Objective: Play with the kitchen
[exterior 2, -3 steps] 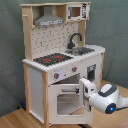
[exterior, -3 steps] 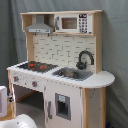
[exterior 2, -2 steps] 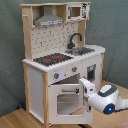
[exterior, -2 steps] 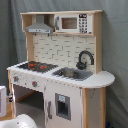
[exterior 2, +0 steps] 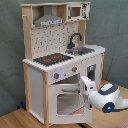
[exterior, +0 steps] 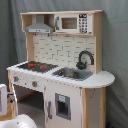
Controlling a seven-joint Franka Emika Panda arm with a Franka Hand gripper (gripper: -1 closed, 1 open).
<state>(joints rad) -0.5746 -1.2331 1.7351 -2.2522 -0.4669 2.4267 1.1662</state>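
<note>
The kitchen is a tall white and light-wood toy unit. It has a black-red hob, a steel sink and a black faucet. A grey hood hangs over the hob. The windowed oven door stands swung out from its opening. My gripper is at the door's upper right corner, with the white arm behind it. In the first exterior view the oven cavity shows dark and open, and white arm parts fill the lower left corner.
A toy microwave sits on the top shelf beside the hood. A narrow cupboard door with a small window is shut under the sink. A grey curtain hangs behind the unit. The unit stands on a wooden surface.
In the second exterior view the white arm has shifted slightly to the right, with the gripper staying at the oven door's top edge. The door's angle looks about the same.
</note>
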